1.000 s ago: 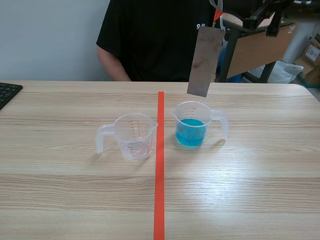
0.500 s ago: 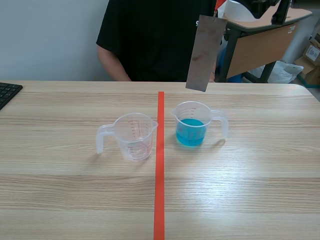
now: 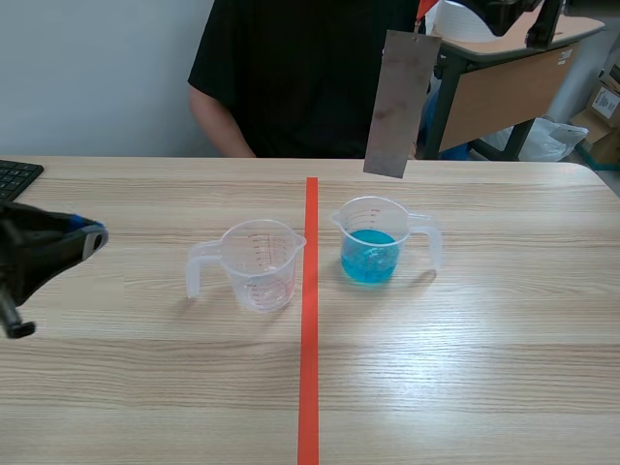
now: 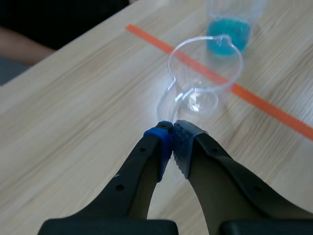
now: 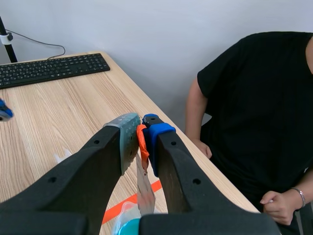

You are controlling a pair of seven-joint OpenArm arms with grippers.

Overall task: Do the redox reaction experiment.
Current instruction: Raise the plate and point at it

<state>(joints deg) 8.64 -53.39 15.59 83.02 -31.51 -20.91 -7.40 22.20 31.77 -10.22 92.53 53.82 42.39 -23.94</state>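
Observation:
A grey metal plate (image 3: 397, 102) hangs by an orange tag (image 5: 142, 143) above the beaker of blue liquid (image 3: 372, 242), its lower edge well clear of the rim. My right gripper (image 5: 142, 126) is shut on that tag, with the plate (image 5: 145, 188) dangling under it; in the scene view the right arm (image 3: 511, 12) shows, at the top. An empty clear beaker (image 3: 260, 263) stands left of the red line. My left gripper (image 3: 89, 237) is well above the table at the left, shut on nothing. In the left wrist view it (image 4: 172, 131) points at the empty beaker (image 4: 205, 73).
A person in a black shirt (image 3: 300, 68) sits across the table. A black keyboard (image 3: 15, 179) lies at the far left edge. A red tape line (image 3: 309, 320) runs down the table's middle. A brown desk (image 3: 513, 82) stands behind at the right.
My left arm has come into the scene from the left, toward the empty beaker. The plate was lifted a little and now hangs almost still.

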